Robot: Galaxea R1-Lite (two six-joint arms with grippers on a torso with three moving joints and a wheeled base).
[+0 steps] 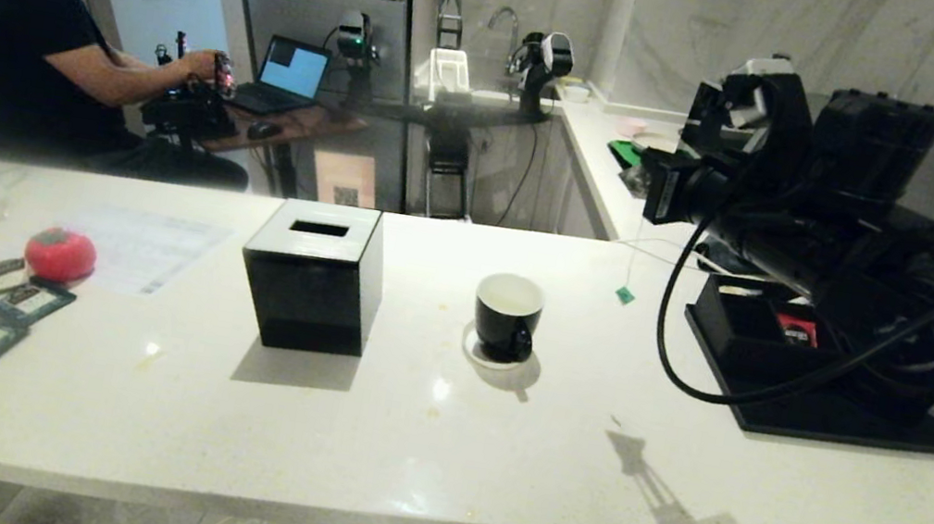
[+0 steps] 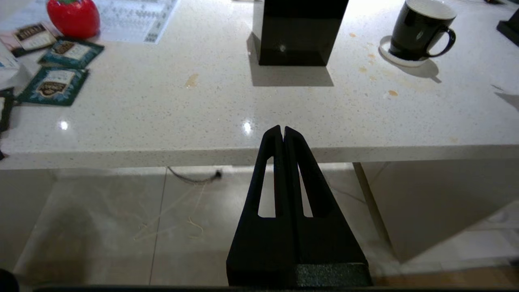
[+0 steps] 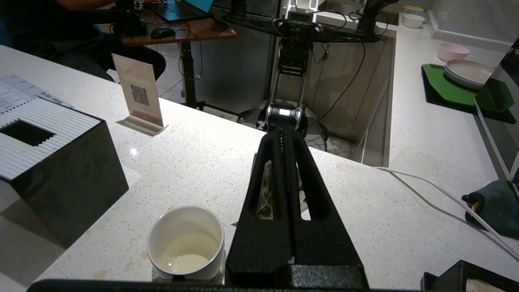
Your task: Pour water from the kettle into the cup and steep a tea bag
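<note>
The small glossy black mug [image 1: 507, 316] with a white inside stood upright on a round coaster mid-counter, its ear handle toward the near edge, beside a black cube tissue box [image 1: 313, 275]. The right gripper [image 3: 285, 136] hung above the speckled white stone counter [image 1: 420, 442] beyond the mug, fingers pinched shut on the pale tea bag [image 3: 265, 194], whose green tag [image 1: 625, 295] dangled on a thin string. The left gripper [image 2: 282, 130] hovered off the near edge, fingers closed on nothing.

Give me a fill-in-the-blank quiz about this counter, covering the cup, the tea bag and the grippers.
The cup stands on a white ___. The right gripper, shut on the tea bag, lets its ___ tag dangle. The left gripper is ___, holding nothing.
Missing words: coaster; green; shut.
</note>
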